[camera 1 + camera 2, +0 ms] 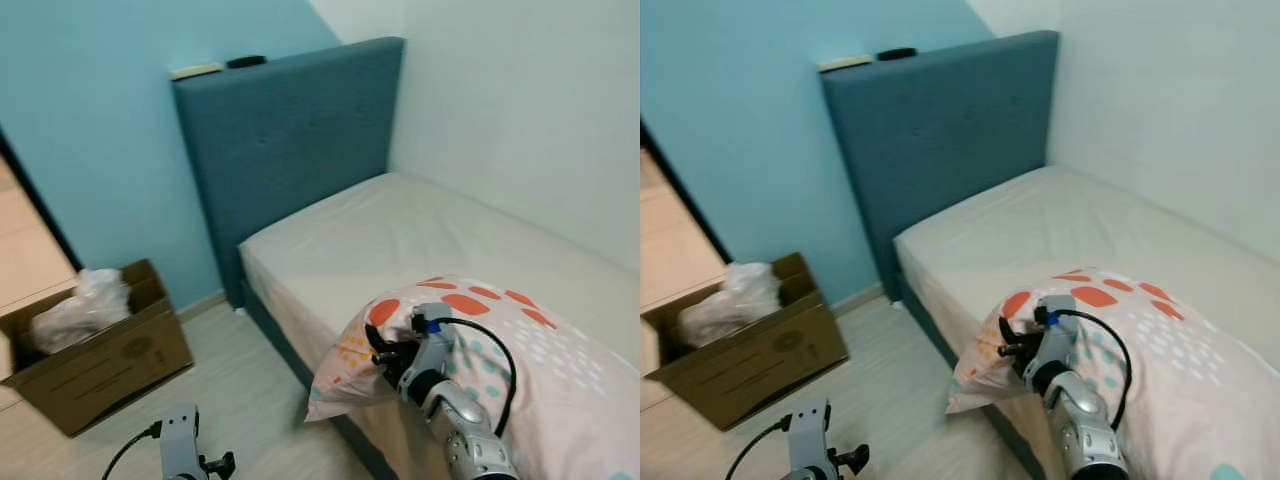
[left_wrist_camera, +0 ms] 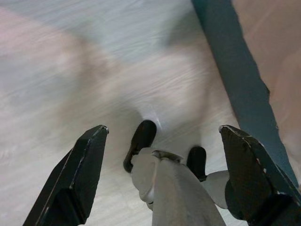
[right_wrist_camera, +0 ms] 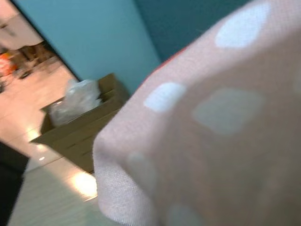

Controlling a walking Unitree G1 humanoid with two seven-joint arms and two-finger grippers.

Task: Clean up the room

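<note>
A: Starting at the far left, what is on the floor?

B: An open cardboard box [image 1: 95,350] sits on the pale wood floor [image 1: 255,400] against the blue wall [image 1: 90,130]. A crumpled clear plastic bag [image 1: 75,310] lies inside it.

A: And the left gripper?

B: The left gripper [image 2: 162,174] hangs low over the floor, near the bottom edge of the head views and just left of the bed. Its two black fingers [image 2: 77,176] stand wide apart with nothing between them. In its wrist view the robot's own foot shows on the floor beneath it, beside the dark bed base [image 2: 235,80].

A: What comes next, moving right?

B: A tall blue-grey headboard [image 1: 290,130] stands at the far end of the bed, touching the blue wall. Two small flat items rest on its top edge, one pale [image 1: 195,71] and one dark [image 1: 246,61]; I cannot tell what they are. The mattress [image 1: 420,235] in its cream sheet runs from the headboard toward the near right, along the white wall [image 1: 520,110].

A: Where is the pillow?

B: The pillow [image 1: 540,350], pale with orange and teal spots, lies on the near end of the mattress, its left corner hanging over the bed's edge.

A: And the right gripper?

B: The right gripper [image 1: 383,352] is pressed against that left end of the pillow. Whether its fingers are pinched on the fabric, I cannot tell; its wrist view shows spotted cloth up close, with the box beyond.
</note>
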